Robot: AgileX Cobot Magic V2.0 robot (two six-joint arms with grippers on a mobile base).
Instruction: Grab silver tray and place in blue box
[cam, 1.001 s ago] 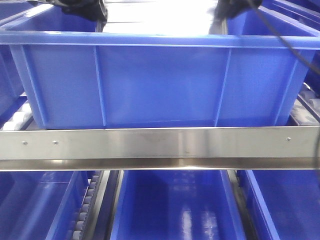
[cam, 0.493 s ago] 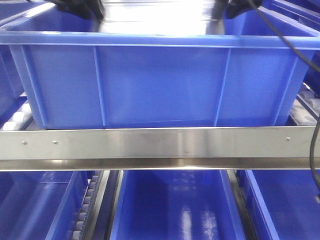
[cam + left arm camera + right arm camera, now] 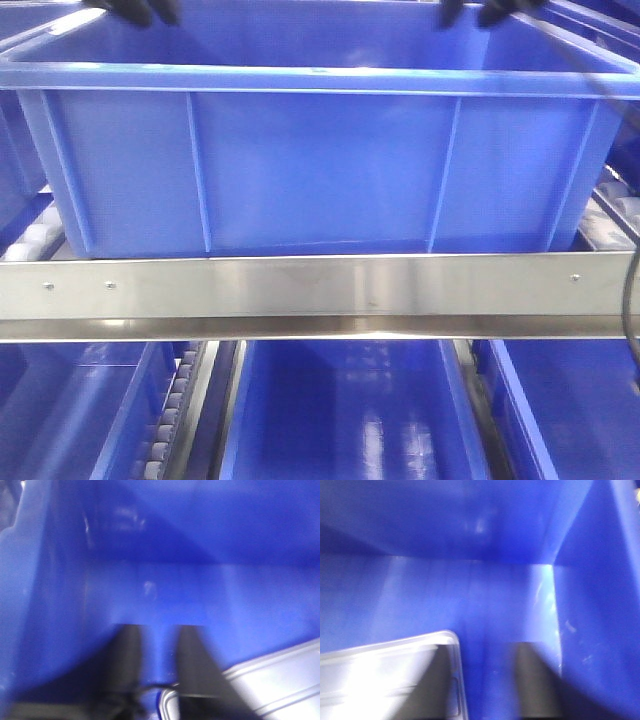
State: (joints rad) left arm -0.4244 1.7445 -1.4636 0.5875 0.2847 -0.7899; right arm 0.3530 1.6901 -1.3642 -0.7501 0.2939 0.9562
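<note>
Reaching down inside the blue box [image 3: 60, 605], the left gripper [image 3: 159, 627] shows two dark fingers [image 3: 127, 665] set a narrow gap apart. A corner of the silver tray [image 3: 270, 680] meets the base of the finger on the 3 o'clock side. The blur hides whether that rim is pinched or merely beside the finger, so I cannot tell the grip.

The right gripper [image 3: 487, 647] has a wider gap. Its 9 o'clock finger lies along the tray's rounded corner [image 3: 395, 675], and again contact cannot be judged.

From the front, only dark tips of the left gripper [image 3: 130, 10] and right gripper [image 3: 480, 10] show at 12 o'clock above the box rim [image 3: 320, 78]. The tray is out of sight from there, down behind the near wall.

By my reading the carry is done and the tray is inside the box. What remains is letting go, if that is not done, and lifting both arms clear. Whether the tray rests on the floor is not visible.

With one end at each gripper, its long axis probably runs 9 to 3 o'clock, along the box's length and parallel to the steel rail [image 3: 320, 290] below.
</note>
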